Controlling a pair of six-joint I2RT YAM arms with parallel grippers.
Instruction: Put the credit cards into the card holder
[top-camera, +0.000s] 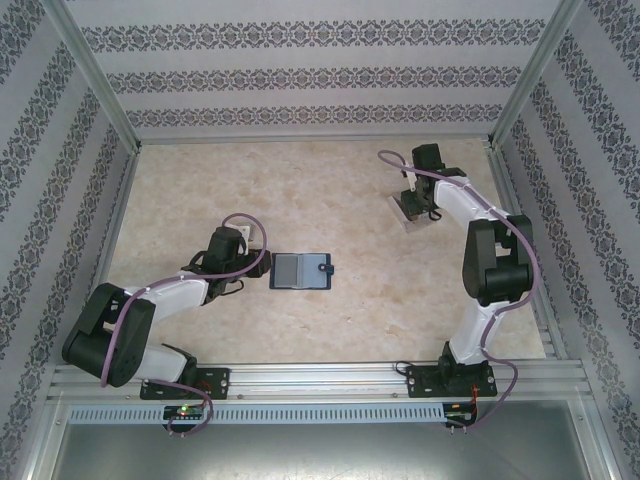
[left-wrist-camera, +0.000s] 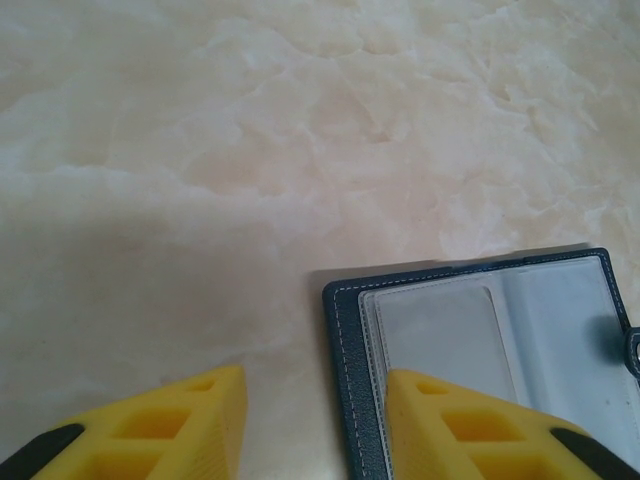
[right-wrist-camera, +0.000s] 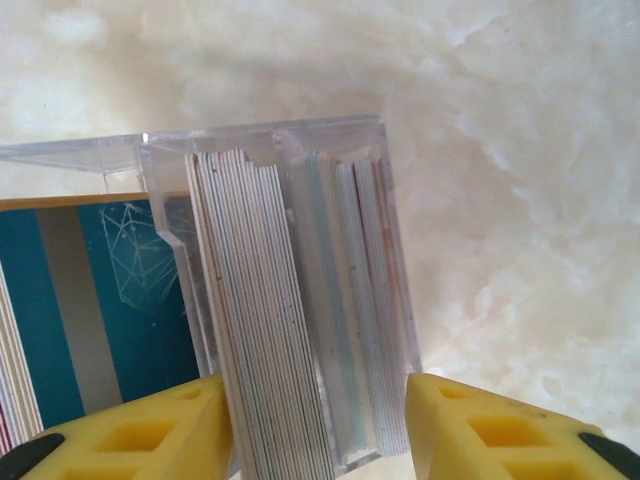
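The card holder (top-camera: 300, 270), a navy wallet, lies open in the middle of the table, its clear inner pocket (left-wrist-camera: 450, 330) facing up and its snap tab (left-wrist-camera: 632, 352) at the right. My left gripper (top-camera: 258, 262) (left-wrist-camera: 315, 420) is open at the wallet's left edge, with one yellow finger (left-wrist-camera: 460, 420) over the pocket and the other over bare table. The credit cards (right-wrist-camera: 270, 320) stand edge-on in stacks inside a clear slotted case (right-wrist-camera: 280, 140). My right gripper (top-camera: 410, 205) (right-wrist-camera: 318, 420) is open, one finger on either side of those stacks. A teal card (right-wrist-camera: 130, 300) faces me in the case's left part.
The clear case (top-camera: 410, 220) sits at the back right of the marble-patterned table (top-camera: 300, 190). Patterned walls and metal posts enclose the table on three sides. A metal rail (top-camera: 320, 375) with both arm bases runs along the near edge.
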